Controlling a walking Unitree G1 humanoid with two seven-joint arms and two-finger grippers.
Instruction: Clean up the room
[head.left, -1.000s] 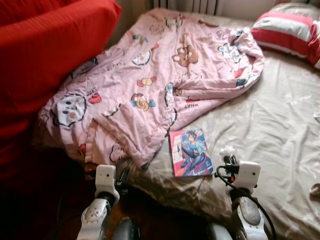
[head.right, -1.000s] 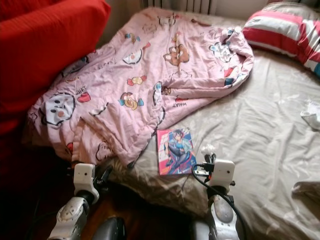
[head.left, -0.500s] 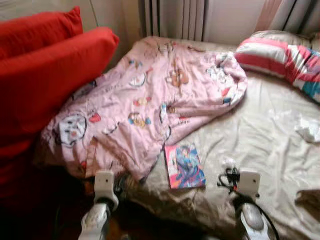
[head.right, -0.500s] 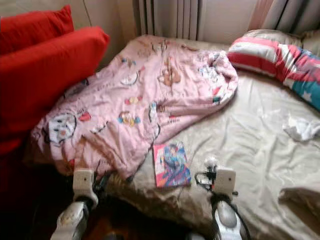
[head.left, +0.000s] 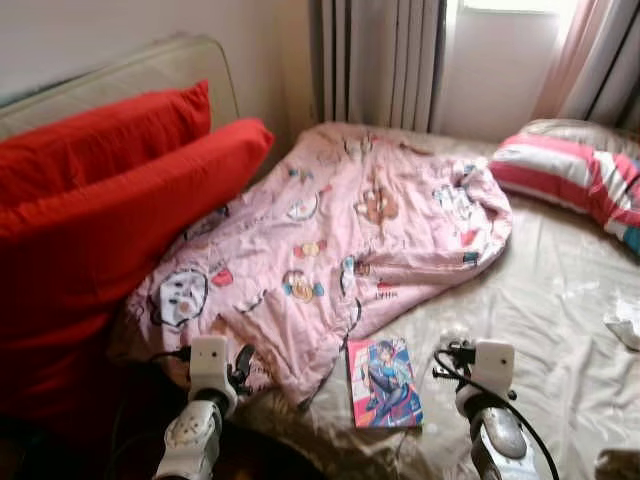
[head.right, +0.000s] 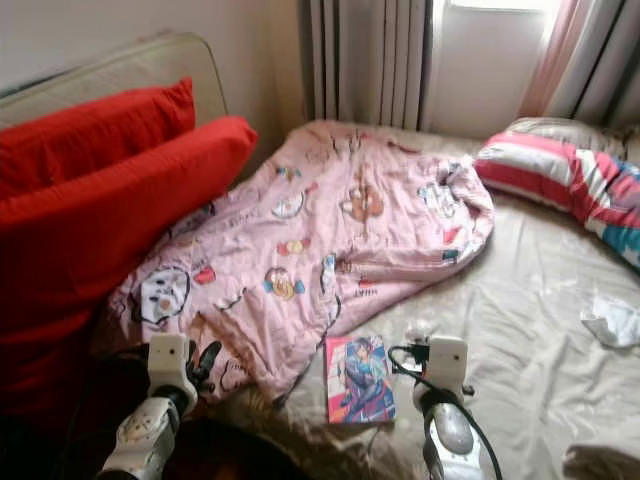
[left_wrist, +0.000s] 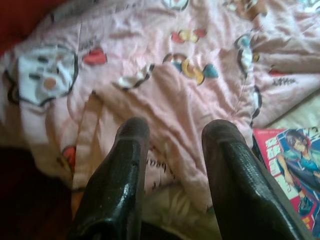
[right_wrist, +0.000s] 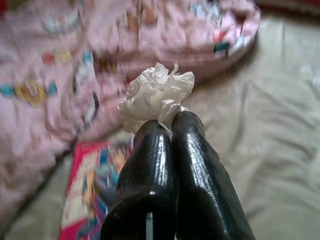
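Note:
My right gripper (right_wrist: 164, 120) is shut on a crumpled white tissue (right_wrist: 157, 93), held low over the near edge of the bed, just right of a comic book (head.left: 384, 382) lying on the beige sheet. The tissue (head.left: 455, 332) shows as a small white tuft at the gripper's tip. My left gripper (left_wrist: 172, 131) is open with nothing between its fingers, hovering above the near corner of the pink cartoon-print blanket (head.left: 340, 240). Another crumpled white tissue (head.right: 612, 320) lies on the sheet at the far right.
Two red pillows (head.left: 110, 200) lean against the headboard on the left. A striped pink and white pillow (head.left: 570, 180) lies at the back right. Curtains (head.left: 385, 60) and a window stand behind the bed. The beige sheet (head.left: 560, 300) is mostly bare on the right.
The camera has tilted up and pulled back, bringing the headboard, curtains and window into view. Both grippers have risen; the right one still holds the tissue.

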